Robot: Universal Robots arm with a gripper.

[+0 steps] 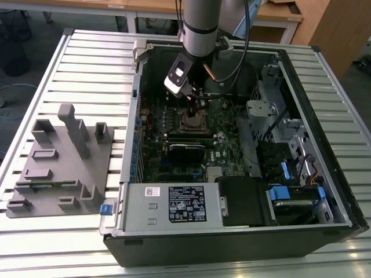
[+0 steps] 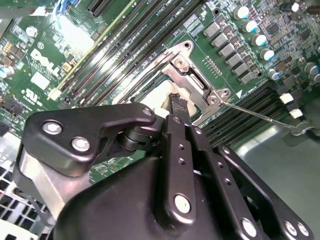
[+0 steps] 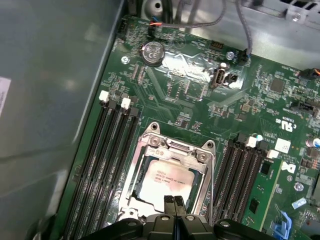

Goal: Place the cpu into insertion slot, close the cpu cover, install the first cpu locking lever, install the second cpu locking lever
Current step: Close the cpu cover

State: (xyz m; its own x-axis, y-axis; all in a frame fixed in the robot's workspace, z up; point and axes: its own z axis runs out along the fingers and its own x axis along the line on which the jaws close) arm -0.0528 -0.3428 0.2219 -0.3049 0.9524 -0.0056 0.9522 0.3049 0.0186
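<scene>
Looking down into the open computer case [image 1: 324, 81] on the slatted worktop [image 1: 87, 58], with the gripper [image 1: 195, 107] low over the insertion slot [image 1: 193, 123]. Finding the jaws pressed together in the first wrist view, nothing between them, tips right at the edge of the cpu cover [image 3: 137, 172]. Seeing the cpu [image 3: 162, 182] seated flat in the slot, framed by the lowered cover's window. Spotting a thin wire locking lever [image 2: 255, 112] in the second wrist view, running out sideways from the socket corner. Noting a grey fixture block [image 1: 64, 162] on the worktop beside the case.
</scene>
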